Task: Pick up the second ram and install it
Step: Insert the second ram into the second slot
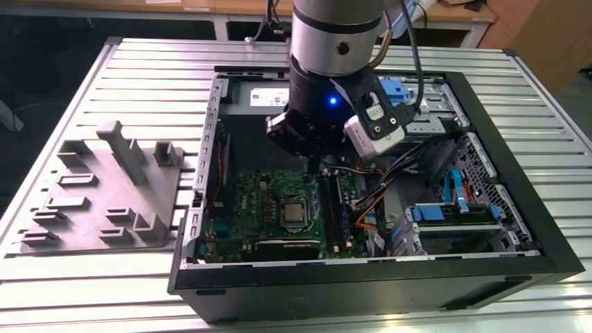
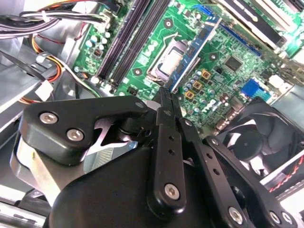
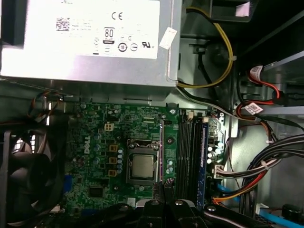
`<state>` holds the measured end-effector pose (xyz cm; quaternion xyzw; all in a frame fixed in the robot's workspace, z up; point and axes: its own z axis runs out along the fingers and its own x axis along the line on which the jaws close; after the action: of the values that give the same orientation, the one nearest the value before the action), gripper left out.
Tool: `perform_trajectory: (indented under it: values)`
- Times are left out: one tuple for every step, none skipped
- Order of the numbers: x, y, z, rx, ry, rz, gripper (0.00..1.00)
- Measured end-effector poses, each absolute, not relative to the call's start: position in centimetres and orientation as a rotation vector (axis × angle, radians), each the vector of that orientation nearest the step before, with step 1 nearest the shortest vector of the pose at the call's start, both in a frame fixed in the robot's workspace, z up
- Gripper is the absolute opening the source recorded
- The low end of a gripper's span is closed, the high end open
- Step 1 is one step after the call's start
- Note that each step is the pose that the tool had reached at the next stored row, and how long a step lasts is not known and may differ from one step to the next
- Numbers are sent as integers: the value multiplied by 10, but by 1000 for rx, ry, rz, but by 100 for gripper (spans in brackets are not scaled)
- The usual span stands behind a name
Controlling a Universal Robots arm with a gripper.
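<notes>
Hovering over the green motherboard [image 1: 268, 201] inside the open computer case [image 1: 545, 229], the tool [image 2: 166, 95] is keeping its fingers [image 2: 168, 142] clenched on the second ram [image 3: 190, 152], which is not yet sitting in the memory slots beside the processor [image 3: 142, 166], leaving the installing undone.

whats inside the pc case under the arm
A green motherboard with its cpu socket and slots, cables and a fan. The arm hides part of the case's back. The claw holds the ram over the board.
</notes>
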<state>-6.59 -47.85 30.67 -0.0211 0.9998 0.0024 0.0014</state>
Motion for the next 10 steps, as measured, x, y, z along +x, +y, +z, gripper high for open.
perform_trajectory:
  values:
    - [-65,-479,307,-66,3138,8,11]
    - [-63,-478,306,-66,3138,8,11]
    - [-61,-478,306,-66,3138,8,11]
    - [-60,-479,306,-66,3138,8,11]
    - [-58,-479,306,-66,3138,8,11]
    - [-57,-478,306,-66,3138,8,11]
    - [-55,-479,306,-66,3138,8,11]
    - [-54,-479,306,-66,3138,8,11]
    - [-52,-479,306,-66,3138,7,11]
    - [-50,-478,306,-66,3138,8,11]
